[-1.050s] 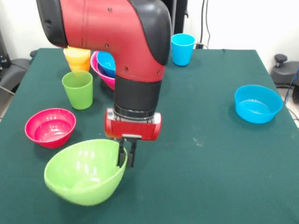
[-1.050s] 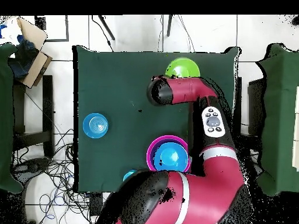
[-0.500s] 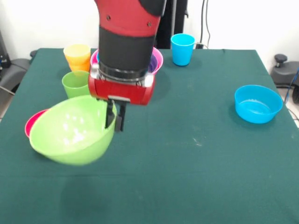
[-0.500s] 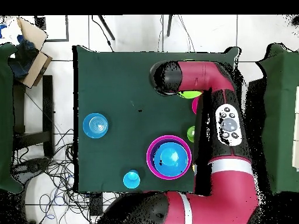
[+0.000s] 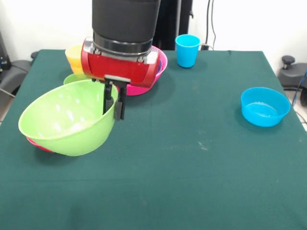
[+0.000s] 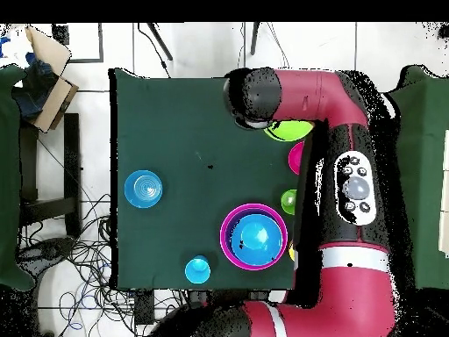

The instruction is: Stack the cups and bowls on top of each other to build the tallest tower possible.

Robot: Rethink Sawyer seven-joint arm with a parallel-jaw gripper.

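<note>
green table point(image 5: 201, 182), cardboard box point(image 6: 46, 75), floor cables point(image 6: 83, 254)

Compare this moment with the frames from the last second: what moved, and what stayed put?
The tool, shut on the rim of the light green bowl, has lifted it off the table and carried it toward the pink bowl. The blue cup and the light blue bowl have not moved.
</note>
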